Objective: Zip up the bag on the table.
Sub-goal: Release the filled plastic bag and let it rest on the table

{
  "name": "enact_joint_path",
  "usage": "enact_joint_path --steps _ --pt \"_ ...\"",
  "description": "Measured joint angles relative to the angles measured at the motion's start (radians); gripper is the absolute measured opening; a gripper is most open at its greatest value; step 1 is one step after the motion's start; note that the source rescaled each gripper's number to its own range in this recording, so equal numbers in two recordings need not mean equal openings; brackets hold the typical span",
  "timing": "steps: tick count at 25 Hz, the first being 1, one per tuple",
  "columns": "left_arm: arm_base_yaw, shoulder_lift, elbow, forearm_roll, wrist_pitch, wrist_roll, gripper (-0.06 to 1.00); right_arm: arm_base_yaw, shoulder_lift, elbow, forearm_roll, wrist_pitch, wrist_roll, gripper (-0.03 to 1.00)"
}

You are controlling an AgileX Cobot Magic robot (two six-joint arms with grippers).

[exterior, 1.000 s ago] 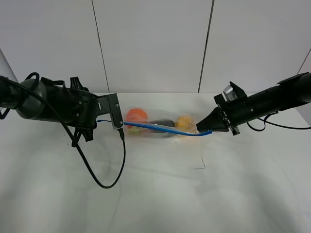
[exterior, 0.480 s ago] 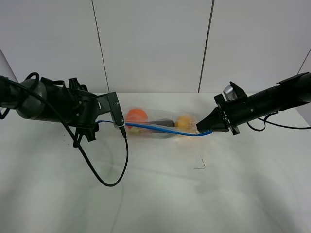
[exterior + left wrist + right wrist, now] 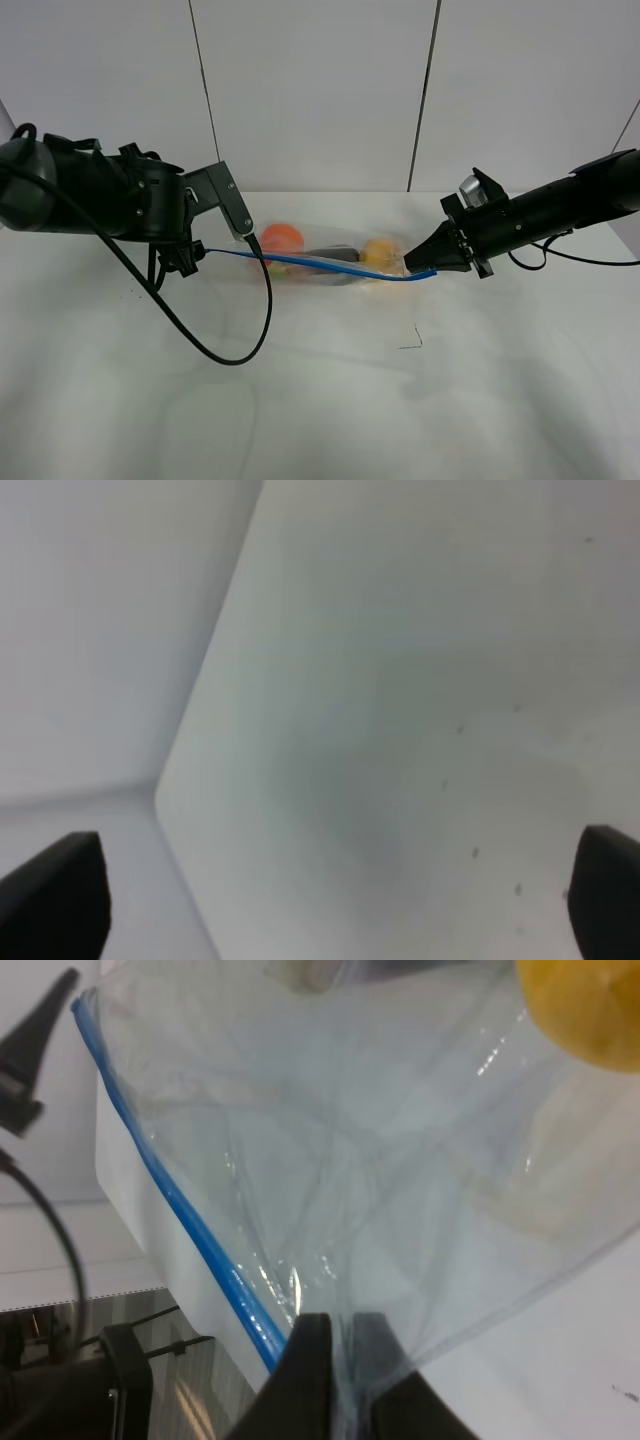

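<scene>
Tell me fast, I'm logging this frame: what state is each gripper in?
Left gripper: open, jaws wide apart, holding nothing.
Right gripper: closed, pinching one end of the bag.

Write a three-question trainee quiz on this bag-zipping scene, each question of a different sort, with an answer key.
1. True or false: the right gripper is shut on one end of the bag.
2. In the left wrist view, what lies between the fingers of the left gripper? A) the zipper strip B) only bare table C) a cable
3. What colour is the fruit nearest the right gripper?
Key: 1 true; 2 B; 3 yellow.
</scene>
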Motion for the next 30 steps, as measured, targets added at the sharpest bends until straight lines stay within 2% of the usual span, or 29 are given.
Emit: enact_joint_path --steps 2,4,6,8,11,13,17,19,23,30 --pt "0.003 -0.024 -0.015 -0.059 0.038 -0.003 0.99 0.000 0.000 0.000 0.001 0.000 -0.001 0.00" --pt "0.025 -0.056 -0.028 -0.153 0.046 0.008 0.99 0.000 0.000 0.000 0.002 0.000 -0.001 0.00" --pt "0.067 -0.086 -0.045 -0.300 0.049 0.042 0.99 0.000 0.000 0.000 0.002 0.000 -0.008 0.00" --pt "0.139 -0.117 -0.062 -0.455 0.053 0.109 0.99 0.000 0.000 0.000 0.003 0.000 -0.012 0.00" --pt "0.261 -0.163 -0.073 -0.696 0.073 0.265 0.99 0.000 0.000 0.000 0.003 0.000 -0.017 0.00" --pt "0.340 -0.195 -0.074 -0.802 0.098 0.354 0.99 0.000 0.000 0.000 0.003 0.000 -0.019 0.00" --pt "0.517 -0.268 -0.074 -0.975 0.123 0.397 0.99 0.000 0.000 0.000 0.003 0.000 -0.024 0.00" --pt "0.602 -0.304 -0.074 -1.021 0.149 0.415 0.99 0.000 0.000 0.000 0.003 0.000 -0.030 0.00" --pt "0.700 -0.358 -0.074 -1.049 0.219 0.471 0.99 0.000 0.000 0.000 0.003 0.000 -0.041 0.00" --pt "0.710 -0.502 -0.005 -1.096 0.227 0.488 0.99 0.000 0.000 0.000 0.003 0.000 -0.043 0.00"
